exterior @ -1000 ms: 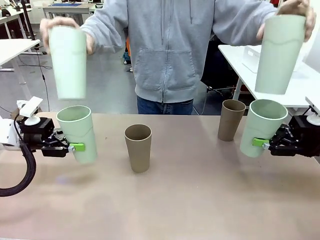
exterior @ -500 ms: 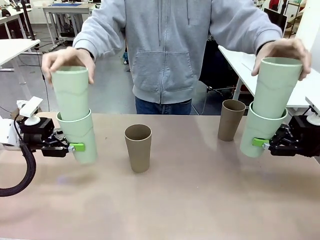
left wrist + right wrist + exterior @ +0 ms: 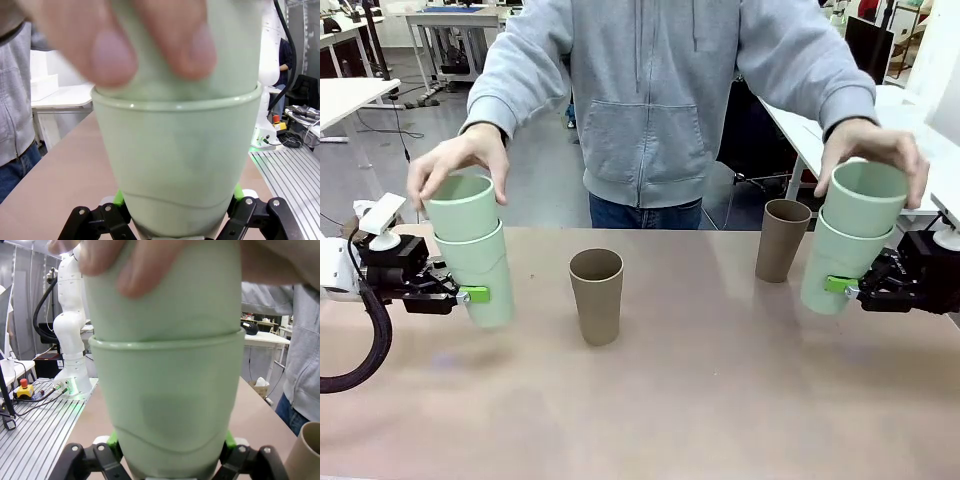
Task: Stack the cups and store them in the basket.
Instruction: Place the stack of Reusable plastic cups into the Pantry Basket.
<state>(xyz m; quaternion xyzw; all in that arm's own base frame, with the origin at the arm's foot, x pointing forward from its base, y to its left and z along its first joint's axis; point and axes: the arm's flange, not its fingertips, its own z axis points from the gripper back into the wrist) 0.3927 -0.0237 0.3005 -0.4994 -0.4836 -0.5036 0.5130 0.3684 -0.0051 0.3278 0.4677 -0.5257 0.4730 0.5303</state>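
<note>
Both pincers have their jaws clamped on something here. The left pincer (image 3: 470, 294) grips the left mint cup (image 3: 485, 285) low on its wall, and the right pincer (image 3: 838, 285) holds the right mint cup (image 3: 832, 270) the same way.

Right above each pincer a 2nd cup sits partway inside the held 1: the upper left cup (image 3: 460, 208) under one hand (image 3: 455, 160) of the person, and the upper right cup (image 3: 865, 195) under the other hand (image 3: 872, 145). 1 tan cup (image 3: 596, 295) stands between the 2 pincers, nearer the left. The other tan cup (image 3: 783, 240) is just beyond the right pincer's cup.

These look light, stiff and matte, so I'd guess decent friction on the pads. The taper means nested cups could wedge tight. I'd keep the grip low on the outer cup, since a taller stack gets tippy. The held cups' bottoms don't touch the table (image 3: 700, 400).
</note>
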